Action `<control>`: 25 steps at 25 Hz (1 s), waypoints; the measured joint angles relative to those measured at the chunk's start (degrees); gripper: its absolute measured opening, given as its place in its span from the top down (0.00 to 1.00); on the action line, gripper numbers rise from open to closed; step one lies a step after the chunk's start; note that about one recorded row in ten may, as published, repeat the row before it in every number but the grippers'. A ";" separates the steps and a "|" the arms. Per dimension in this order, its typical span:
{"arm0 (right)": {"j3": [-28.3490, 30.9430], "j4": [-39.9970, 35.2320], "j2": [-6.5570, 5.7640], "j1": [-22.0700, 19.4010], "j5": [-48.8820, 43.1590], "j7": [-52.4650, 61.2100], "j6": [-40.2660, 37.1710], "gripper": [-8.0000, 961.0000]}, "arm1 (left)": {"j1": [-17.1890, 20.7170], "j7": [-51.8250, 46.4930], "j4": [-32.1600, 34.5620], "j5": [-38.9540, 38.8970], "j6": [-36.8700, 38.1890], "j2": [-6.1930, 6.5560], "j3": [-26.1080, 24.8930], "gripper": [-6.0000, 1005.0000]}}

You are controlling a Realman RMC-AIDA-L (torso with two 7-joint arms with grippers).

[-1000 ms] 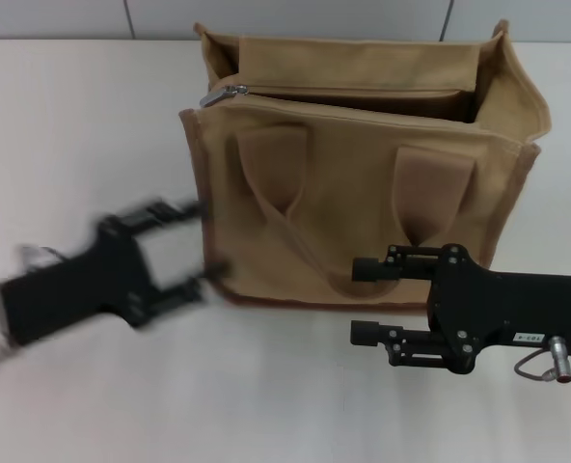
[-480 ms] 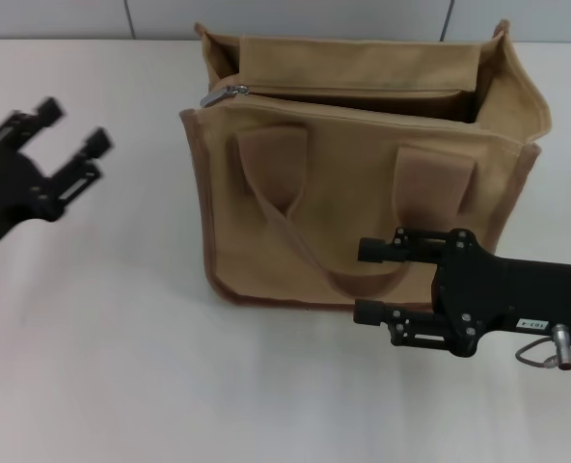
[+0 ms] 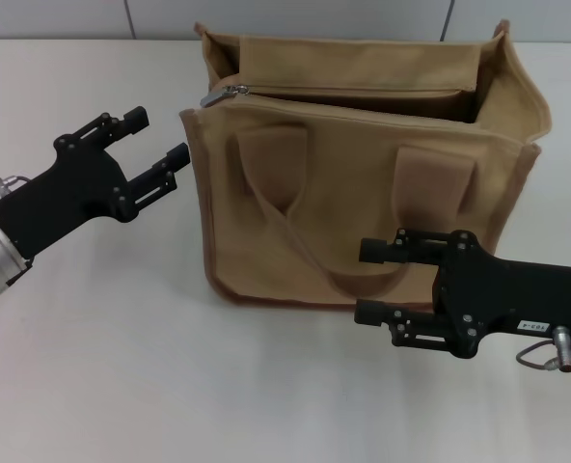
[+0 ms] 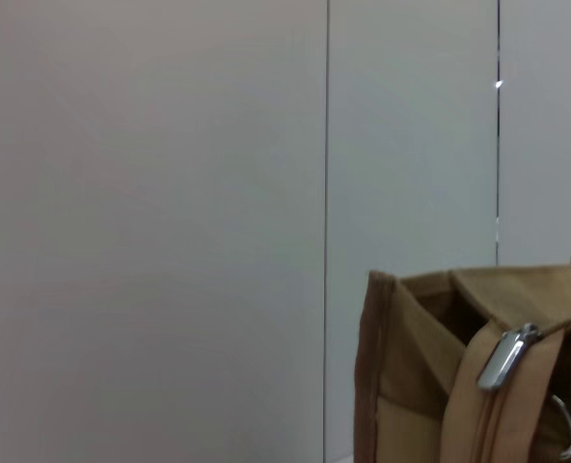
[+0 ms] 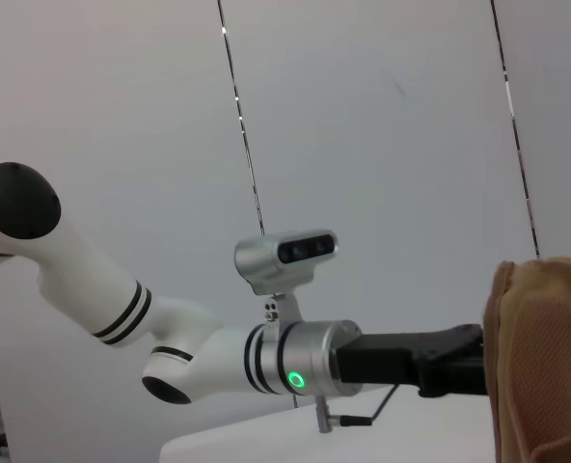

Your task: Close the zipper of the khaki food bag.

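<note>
Closest to you, your right pincer [image 3: 374, 281] is released, low against the khaki food bag [image 3: 363, 183] on the counter [image 3: 122, 367]. Your left pincer [image 3: 158, 147] is released beside it. Farther back, the zipper [image 3: 225, 95] pull sits at the bag's left top corner.

My work surface is a plain off-white table [image 3: 122, 367], smooth and matte, running back to a pale paneled wall. The khaki food bag [image 3: 363, 183] stands upright on it toward the far side, its base flat against the tabletop and a soft shadow along its front edge. As far as I can tell, the bag is the only thing resting directly on the table before me.
</note>
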 joint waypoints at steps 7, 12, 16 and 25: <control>0.13 0.00 -0.01 -0.45 0.66 0.00 -0.47 0.32 | -1.07 0.08 -0.40 -0.18 -1.14 -0.02 0.02 0.33; 0.13 0.05 0.01 -0.45 0.67 0.00 -0.56 0.32 | -1.98 0.35 -3.36 -4.85 -2.39 -0.07 -0.27 0.33; 0.13 0.10 0.00 -0.49 0.67 0.00 -0.57 0.32 | -2.27 0.07 -5.19 -8.14 -1.38 -0.03 -0.18 0.34; 0.14 0.09 0.01 -0.78 0.67 0.00 -0.17 0.32 | -0.56 -0.15 -3.03 -8.01 0.04 0.43 5.25 0.34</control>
